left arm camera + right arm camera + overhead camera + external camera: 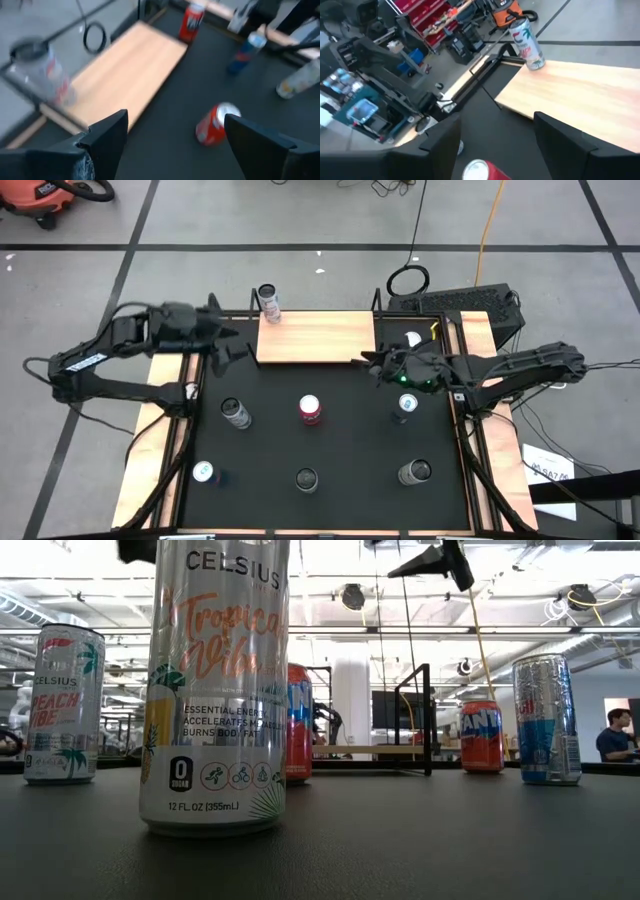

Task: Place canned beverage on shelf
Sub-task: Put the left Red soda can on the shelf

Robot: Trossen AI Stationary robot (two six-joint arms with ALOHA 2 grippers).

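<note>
Currently one canned beverage (pixel 269 301) stands upright on the shelf (pixel 315 338), at the board's far left corner, white with a dark top. The shelf is a light wooden board with thin black posts at its ends, lying along the far edge of the black mat (pixel 330 470) on the bench (pixel 160 415).

Seven more cans stand on the mat, all apart from one another: a red can (pixel 311 410) near the middle, a silver can (pixel 237 413) to its left, a blue can (pixel 404 407) to its right, another red can just right of the shelf, and along the near side a white-topped can (pixel 205 472), a dark can (pixel 306 479) and a grey can (pixel 414 472).

Right claw (pixel 372 364) hangs above the mat just off the shelf's right end, near side. Its fingers stand apart with nothing between them; in the right wrist view the red can's top shows below and between them, not gripped.

Left claw (pixel 228 345) hovers at the shelf's left end, fingers spread wide, empty, near the placed can but not touching it.
</note>
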